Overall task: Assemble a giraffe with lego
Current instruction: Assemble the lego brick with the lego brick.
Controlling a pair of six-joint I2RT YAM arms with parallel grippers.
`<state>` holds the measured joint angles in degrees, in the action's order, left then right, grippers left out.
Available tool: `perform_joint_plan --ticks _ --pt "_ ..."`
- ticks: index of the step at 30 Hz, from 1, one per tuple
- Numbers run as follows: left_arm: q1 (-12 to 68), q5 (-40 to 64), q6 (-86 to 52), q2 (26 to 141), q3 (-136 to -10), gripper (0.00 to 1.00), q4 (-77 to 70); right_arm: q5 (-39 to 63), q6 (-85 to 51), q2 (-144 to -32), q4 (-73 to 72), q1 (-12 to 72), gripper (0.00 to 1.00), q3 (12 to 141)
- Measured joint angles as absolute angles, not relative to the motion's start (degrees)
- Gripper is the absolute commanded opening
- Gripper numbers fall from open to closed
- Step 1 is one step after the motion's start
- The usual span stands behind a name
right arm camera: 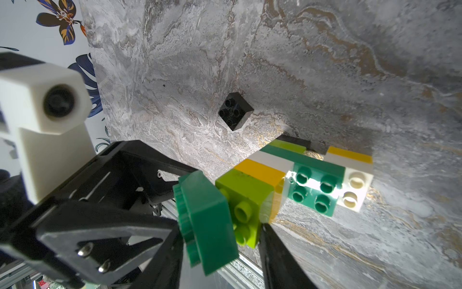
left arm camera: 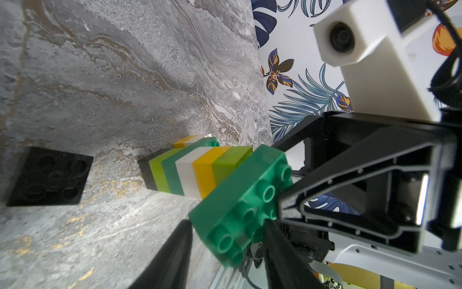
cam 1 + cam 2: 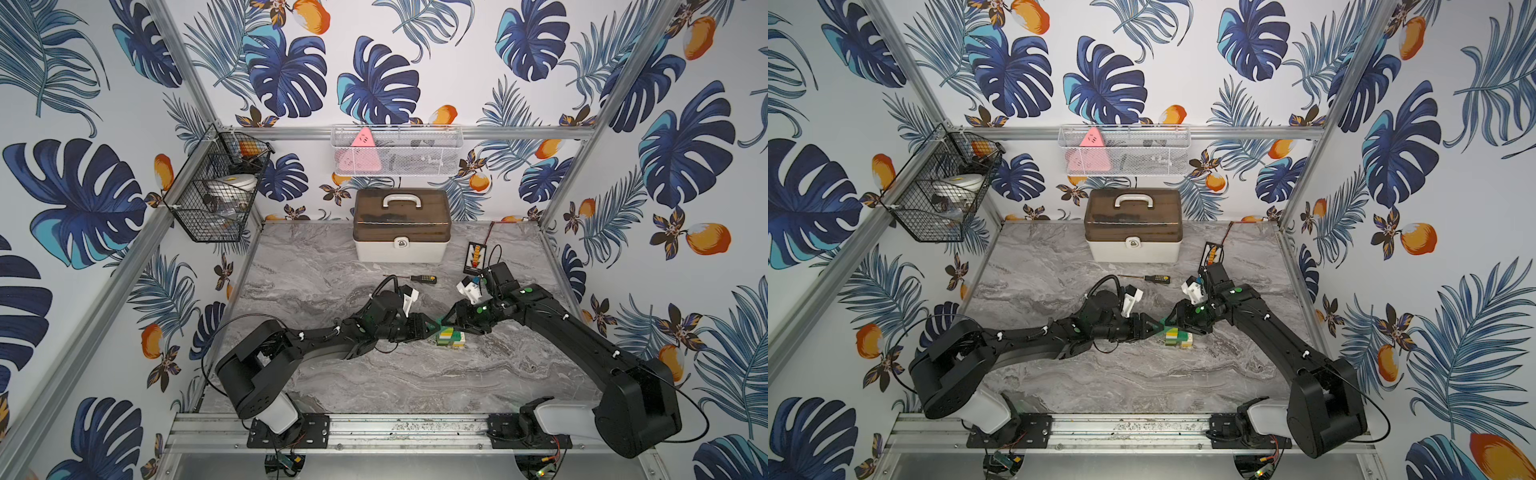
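Inside your left claw (image 2: 228,225), pinched at half width, sits the long green brick (image 2: 240,200), tilted against the lime end of the giraffe (image 1: 287,162) standing on the table (image 1: 325,62). Opposite, the right claw (image 1: 225,237) straddles that end; grip unclear. Next, likely: square the brick, press it home.

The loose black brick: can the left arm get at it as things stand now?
Probably not at once. The left end effector straddles the green brick at the end of the giraffe. The black brick itself lies apart on the table, with nothing resting on it.
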<state>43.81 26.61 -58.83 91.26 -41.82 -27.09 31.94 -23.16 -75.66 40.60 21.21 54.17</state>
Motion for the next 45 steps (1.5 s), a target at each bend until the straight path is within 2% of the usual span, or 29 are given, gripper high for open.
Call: perform_joint_plan --ticks 5,12,18,27,29,37,45 --pt "42.7 28.5 -63.7 93.4 -38.6 0.56 -36.1 32.2 -23.1 -75.3 40.6 20.9 0.46 54.0" --pt "41.9 30.5 -70.6 98.3 -36.9 0.52 -48.9 32.6 -23.1 -75.1 40.2 20.4 0.44 53.8" --pt "41.7 31.6 -75.1 101.6 -36.4 0.43 -58.1 32.6 -23.1 -75.2 39.8 20.4 0.43 53.7" --pt "41.6 31.2 -77.5 102.0 -36.8 0.12 -62.2 33.1 -23.1 -75.6 39.9 20.2 0.45 53.7" --pt "41.5 31.2 -77.6 102.0 -36.8 0.08 -62.2 32.9 -23.0 -75.6 40.2 20.2 0.46 53.9" --pt "41.4 31.5 -77.9 102.4 -36.8 0.03 -63.0 31.0 -22.4 -75.4 42.1 20.3 0.47 54.9" --pt "41.4 31.5 -77.9 102.4 -36.3 0.02 -63.5 30.2 -22.0 -74.7 43.0 20.1 0.47 55.4"
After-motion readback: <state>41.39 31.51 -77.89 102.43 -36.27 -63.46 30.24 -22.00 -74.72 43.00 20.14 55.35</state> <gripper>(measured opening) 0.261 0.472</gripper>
